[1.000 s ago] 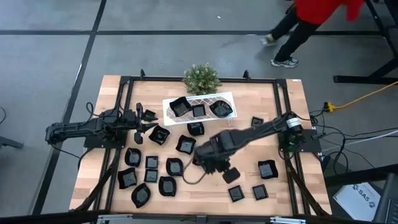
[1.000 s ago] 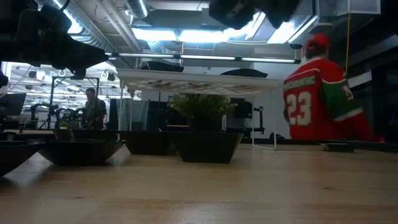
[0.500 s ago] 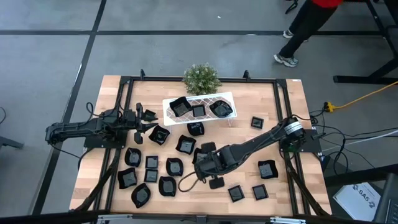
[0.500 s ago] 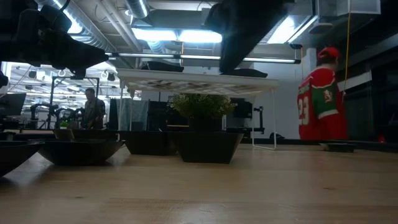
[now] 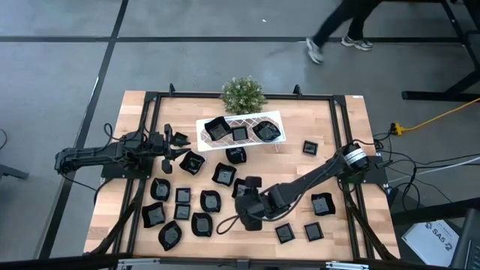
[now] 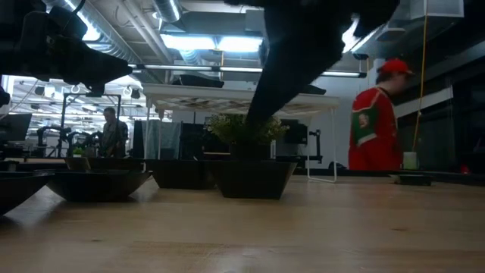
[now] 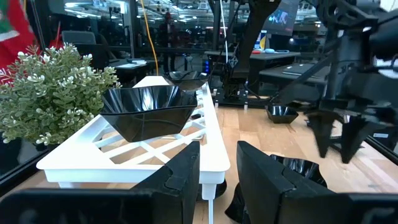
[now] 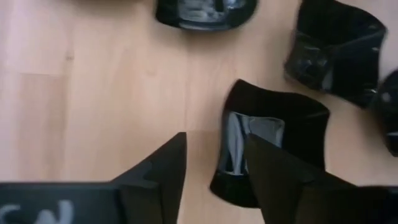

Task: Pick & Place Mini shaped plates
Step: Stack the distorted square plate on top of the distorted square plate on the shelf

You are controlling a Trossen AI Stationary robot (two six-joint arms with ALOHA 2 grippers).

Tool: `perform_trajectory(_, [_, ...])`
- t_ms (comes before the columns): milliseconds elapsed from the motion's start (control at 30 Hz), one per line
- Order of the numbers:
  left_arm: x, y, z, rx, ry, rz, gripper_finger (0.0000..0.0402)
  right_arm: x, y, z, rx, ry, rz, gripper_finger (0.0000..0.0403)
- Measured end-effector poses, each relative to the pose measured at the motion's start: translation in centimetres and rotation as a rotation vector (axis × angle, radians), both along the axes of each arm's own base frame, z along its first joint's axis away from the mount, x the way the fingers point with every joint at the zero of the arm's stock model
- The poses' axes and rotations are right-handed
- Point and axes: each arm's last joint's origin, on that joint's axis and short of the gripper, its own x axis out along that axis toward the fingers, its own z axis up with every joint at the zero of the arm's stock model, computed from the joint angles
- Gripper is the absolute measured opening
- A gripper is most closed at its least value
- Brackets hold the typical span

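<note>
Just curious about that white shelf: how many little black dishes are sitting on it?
3 dishes on the white rack: one at its left end, a small one in the middle, one at its right end. From above, none looks hidden.

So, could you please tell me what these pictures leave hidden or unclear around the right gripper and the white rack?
- High view: the right gripper is hidden by its own wrist; whatever lies beneath is covered.
- Right wrist view: the black plate is blurred and partly hidden by a finger; contact cannot be judged.
- Low view: the dark right arm blocks part of the white rack.
- Left wrist view: the left gripper hides part of the rack's near edge.
</note>
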Motion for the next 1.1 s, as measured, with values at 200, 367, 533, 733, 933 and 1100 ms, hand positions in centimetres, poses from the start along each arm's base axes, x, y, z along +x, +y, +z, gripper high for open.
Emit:
perform_trajectory(200, [0.0, 0.0, 0.0, 0.0, 0.0, 0.0, 0.01, -0.2, -0.3, -1.2, -0.013, -0.028, -0.063, 0.0171])
perform_trajectory(367, [0.0, 0.0, 0.0, 0.0, 0.0, 0.0, 0.01, -0.4, -0.4, -2.4, 0.005, -0.047, -0.074, 0.0158])
perform_trajectory(533, [0.0, 0.0, 0.0, 0.0, 0.0, 0.0, 0.01, -0.6, -0.5, -3.4, 0.016, -0.066, -0.074, 0.0147])
perform_trajectory(733, [0.0, 0.0, 0.0, 0.0, 0.0, 0.0, 0.01, -0.6, -0.5, -4.7, 0.005, -0.046, -0.091, 0.0135])
perform_trajectory(933, [0.0, 0.0, 0.0, 0.0, 0.0, 0.0, 0.01, -0.5, -0.6, -4.9, -0.012, -0.053, -0.104, 0.0109])
perform_trajectory(1100, [0.0, 0.0, 0.0, 0.0, 0.0, 0.0, 0.01, -0.5, -0.7, -4.9, -0.021, -0.06, -0.116, 0.0056])
